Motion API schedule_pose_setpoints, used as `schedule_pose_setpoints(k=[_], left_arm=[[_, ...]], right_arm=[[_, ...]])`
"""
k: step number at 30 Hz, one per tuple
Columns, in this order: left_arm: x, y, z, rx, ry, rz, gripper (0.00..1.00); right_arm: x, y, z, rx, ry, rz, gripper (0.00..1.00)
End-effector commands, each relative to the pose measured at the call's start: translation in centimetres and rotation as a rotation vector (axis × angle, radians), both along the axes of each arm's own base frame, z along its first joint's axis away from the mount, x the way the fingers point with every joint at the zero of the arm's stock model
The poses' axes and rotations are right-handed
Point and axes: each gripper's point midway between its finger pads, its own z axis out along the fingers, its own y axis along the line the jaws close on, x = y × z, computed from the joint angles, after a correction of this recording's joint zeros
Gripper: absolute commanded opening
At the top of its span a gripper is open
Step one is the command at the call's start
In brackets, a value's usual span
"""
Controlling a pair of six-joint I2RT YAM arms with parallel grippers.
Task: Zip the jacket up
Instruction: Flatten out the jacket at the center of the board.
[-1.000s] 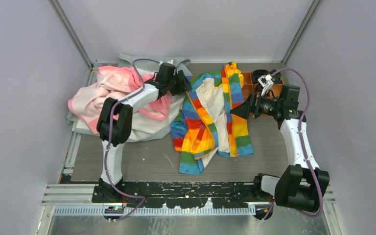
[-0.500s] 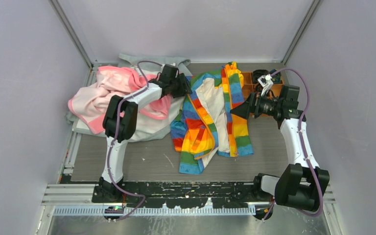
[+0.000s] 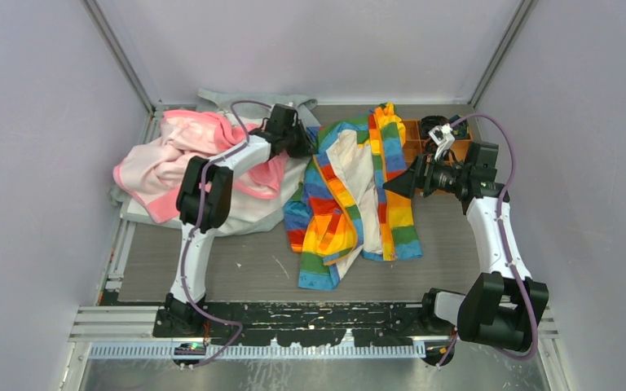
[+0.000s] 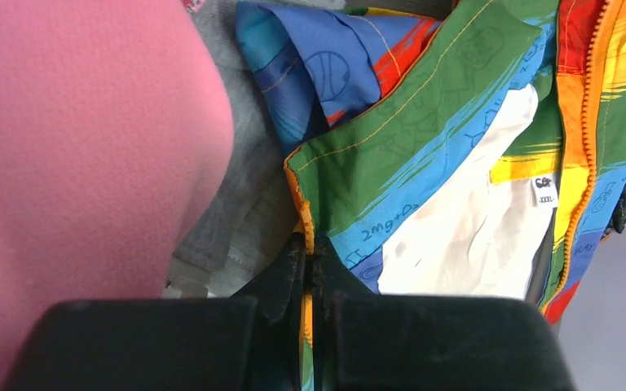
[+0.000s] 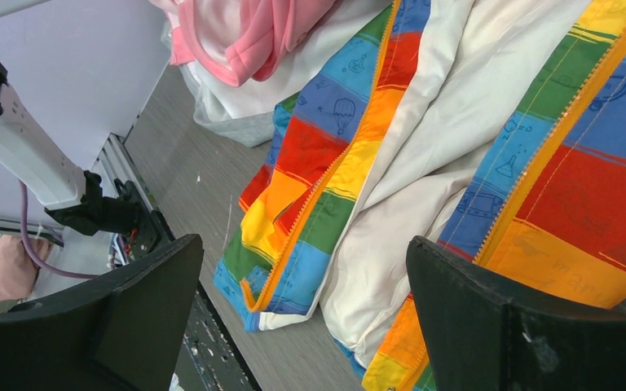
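Left hand [image 4: 310,257] pinches the jacket [image 3: 350,195] by its orange zipper edge at the far end. Right hand [image 3: 398,182], spread wide, sits just beside the opposite front edge, which runs far-to-near.

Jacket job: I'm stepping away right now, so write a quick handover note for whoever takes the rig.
Left hand: shut on the orange front edge of the jacket, at its far end beside the pink garment.
Right hand: open, holding nothing, level with the jacket's other front panel.
Jacket: lies open on the table, cream lining up, zipper halves apart.
Done: one edge gripped.
Left: grip the other edge, bring the halves together, engage the slider and pull it closed. The slider is not clear in these views.
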Motion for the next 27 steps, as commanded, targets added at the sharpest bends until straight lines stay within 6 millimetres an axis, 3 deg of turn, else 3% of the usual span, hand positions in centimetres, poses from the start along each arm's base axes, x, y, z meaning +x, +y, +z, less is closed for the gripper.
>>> schedule_pose_setpoints(k=[1, 11, 14, 22, 25, 27], left_arm=[[0.9, 1.2, 5.7, -0.01, -0.142, 0.001, 0.0], [-0.9, 9.0, 14.3, 0.268, -0.383, 0.099, 0.0], [-0.5, 10.0, 15.9, 0.316, -0.417, 0.103, 0.0], [3.6, 7.6, 16.7, 0.389, -0.359, 0.07, 0.0], [5.7, 5.3, 17.1, 0.433, -0.384, 0.156, 0.0], [6.6, 2.1, 17.3, 0.366, -0.429, 0.181, 0.0]], right_arm=[[0.5, -0.1, 1.3, -0.013, -0.055, 0.008, 1.0], [0.3, 0.0, 1.6, -0.01, -0.063, 0.015, 1.0], [0.2, 0.1, 1.7, -0.008, -0.066, 0.018, 1.0], [0.2, 0.0, 1.7, -0.012, -0.074, 0.015, 1.0], [0.2, 0.0, 1.5, -0.009, -0.066, 0.015, 1.0], [0.3, 0.0, 1.4, -0.011, -0.063, 0.014, 1.0]])
